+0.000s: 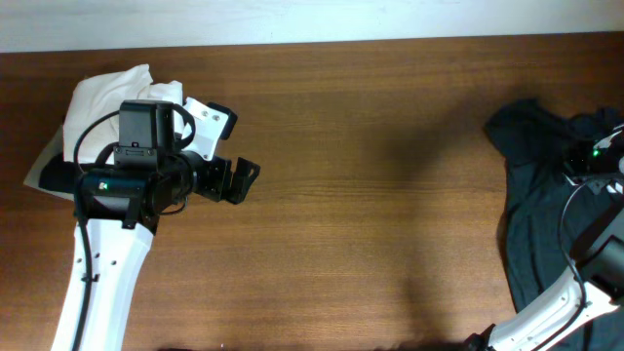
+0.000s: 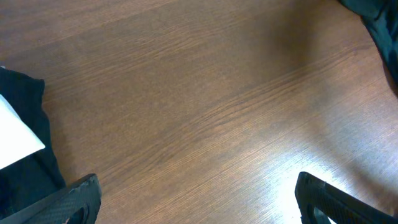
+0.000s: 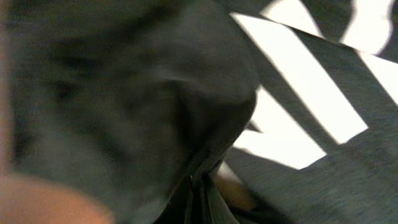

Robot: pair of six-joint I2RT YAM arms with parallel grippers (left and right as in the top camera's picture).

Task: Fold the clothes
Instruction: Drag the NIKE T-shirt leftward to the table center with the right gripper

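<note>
Dark teal T-shirt (image 1: 531,200) bunched at the table's (image 1: 390,146) right edge, right gripper (image 3: 200,190) clamped tight on its fabric; left gripper (image 2: 196,198) spread wide, holding nothing.

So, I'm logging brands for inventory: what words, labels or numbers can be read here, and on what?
White lettering on the dark T-shirt: only parts of big blurred strokes show, no word reads.
Small label on the left arm: too small to read.
No other text shows.
</note>
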